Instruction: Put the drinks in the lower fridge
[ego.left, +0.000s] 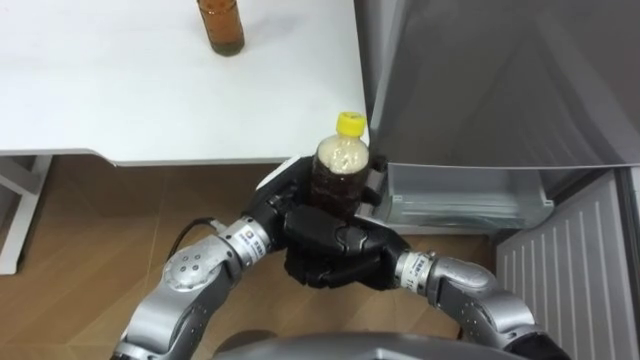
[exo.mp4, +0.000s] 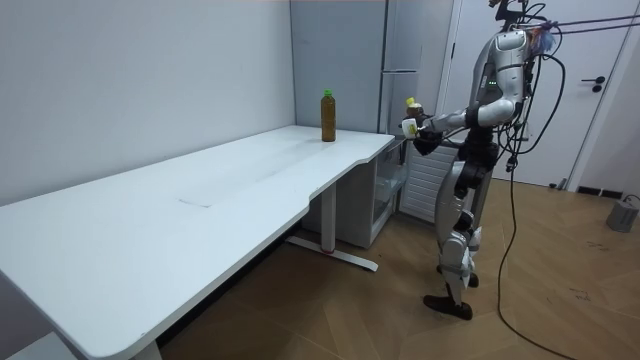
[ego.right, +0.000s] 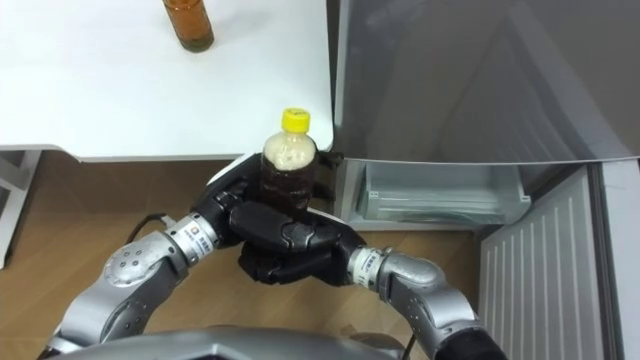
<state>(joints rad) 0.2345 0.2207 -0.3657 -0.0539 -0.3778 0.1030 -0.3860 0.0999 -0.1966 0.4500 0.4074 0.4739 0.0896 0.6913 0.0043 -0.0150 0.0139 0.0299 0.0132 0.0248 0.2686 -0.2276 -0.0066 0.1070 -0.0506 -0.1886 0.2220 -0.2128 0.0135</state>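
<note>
A brown drink bottle with a yellow cap (ego.left: 340, 165) stands upright in both my hands, in front of my chest. My left hand (ego.left: 272, 205) curls round it from the left. Lower down, my right hand (ego.left: 335, 250) wraps its body from the right and below. The bottle hangs just past the white table's corner, beside the open lower fridge compartment (ego.left: 468, 197). A second brown bottle (ego.left: 222, 24) stands on the table (ego.left: 150, 100) at its far side. In the room view I stand at the table's end by the fridge (exo.mp4: 400, 100), with the held bottle (exo.mp4: 412, 106) out in front.
The lower fridge holds a clear drawer (ego.right: 440, 195). Its ribbed door (ego.left: 570, 270) swings open at my right. The grey upper fridge front (ego.left: 500, 80) rises above. Wooden floor lies below the table edge.
</note>
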